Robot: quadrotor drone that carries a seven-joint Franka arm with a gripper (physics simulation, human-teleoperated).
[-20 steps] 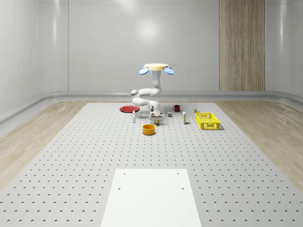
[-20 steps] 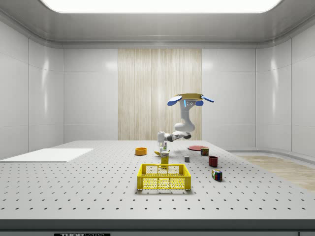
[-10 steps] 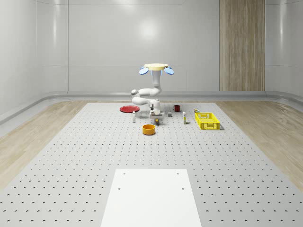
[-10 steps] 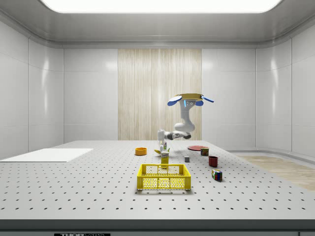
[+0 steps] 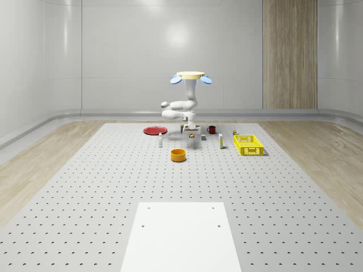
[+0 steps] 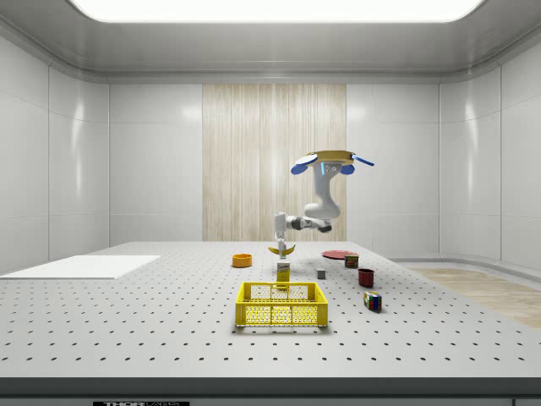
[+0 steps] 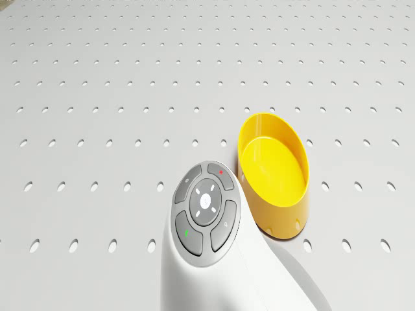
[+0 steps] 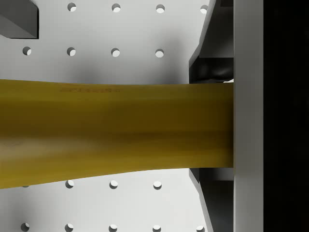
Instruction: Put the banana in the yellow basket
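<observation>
Drone (image 6: 330, 158) hovers over the counter (image 5: 113, 187), above the far cluster of items near the red plate (image 5: 154, 131). Pincer (image 6: 280, 246) pinching the banana (image 6: 281, 249), lifted clear of the counter, between two small cartons (image 6: 283, 271). Basket (image 6: 281, 304) sits on the counter, apart from the banana. Orange bowl (image 7: 273, 172) to one side of the arm.

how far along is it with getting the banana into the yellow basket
Done: the gripper is shut on the banana and holds it clear of the table. In hand: the drone hovers with it beyond the juice carton. Left: carry it over the yellow basket, which holds no banana, and release.
</observation>
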